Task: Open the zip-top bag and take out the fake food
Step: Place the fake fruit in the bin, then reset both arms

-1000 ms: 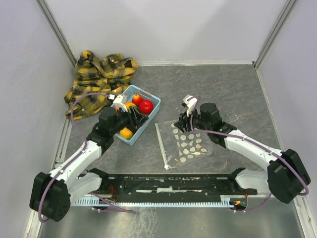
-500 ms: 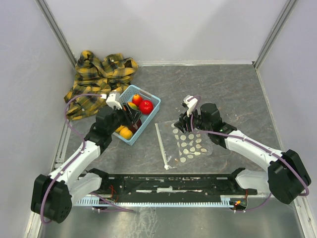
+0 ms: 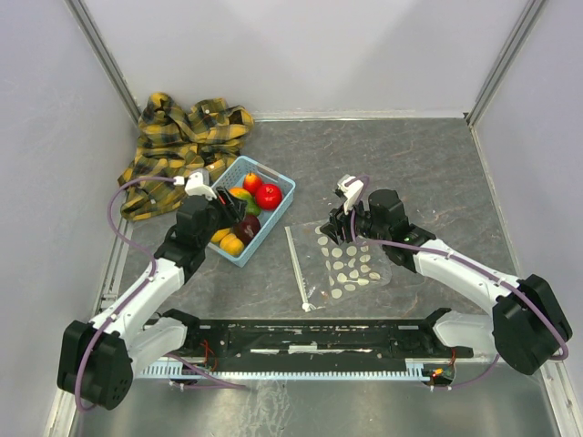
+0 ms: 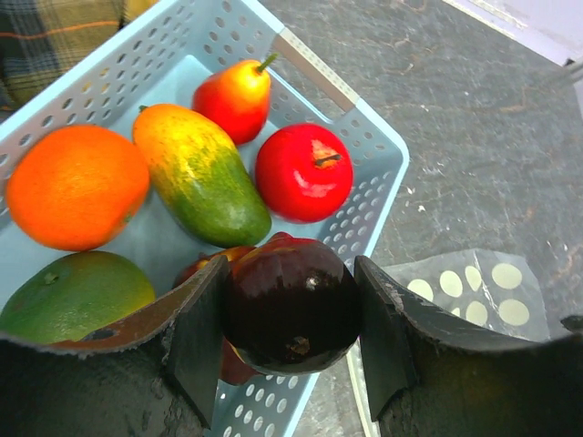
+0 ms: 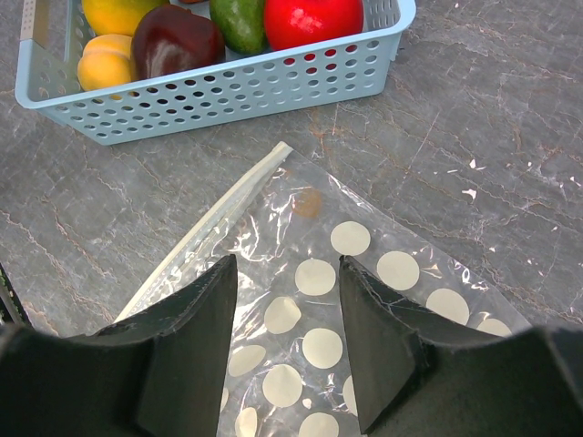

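Left gripper (image 4: pixel 290 271) holds a glossy dark maroon plastic fruit (image 4: pixel 291 314) above the light blue slotted basket (image 4: pixel 319 73); right gripper (image 5: pixel 289 269), spread, hovers over the clear white-dotted zip-top bag (image 5: pixel 401 269).

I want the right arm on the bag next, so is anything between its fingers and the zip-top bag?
Nothing visible. The right arm's fingers hang open directly over the zip-top bag, which lies flat on the table; the blue basket sits apart, beyond the zip strip.
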